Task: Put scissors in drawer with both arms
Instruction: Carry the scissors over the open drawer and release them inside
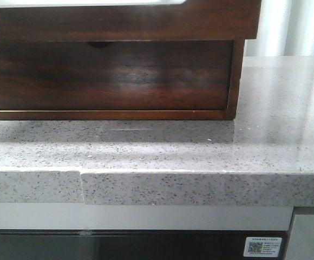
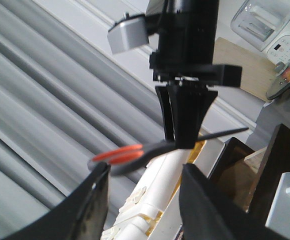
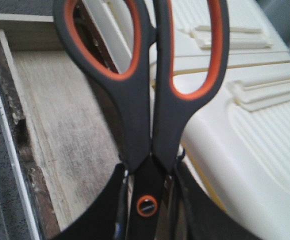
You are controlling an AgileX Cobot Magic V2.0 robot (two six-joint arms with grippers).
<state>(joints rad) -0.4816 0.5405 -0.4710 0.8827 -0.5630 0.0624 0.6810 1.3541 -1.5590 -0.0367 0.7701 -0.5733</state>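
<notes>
Scissors (image 3: pixel 145 125), grey-handled with orange loop linings and orange pivot ring, were gripped near the pivot, blades closed. Glossy dark-brown drawer (image 1: pixel 119 19) projected forward above the tabletop's (image 1: pixel 200 157) left part.

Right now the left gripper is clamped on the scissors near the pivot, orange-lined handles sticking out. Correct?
No: the right gripper is the one clamped on the scissors near the pivot, orange-lined handles sticking out, as the right wrist view shows. The left gripper is open, holding nothing.

QR sticker (image 1: pixel 262 246) on cabinet front; unreadable.
</notes>
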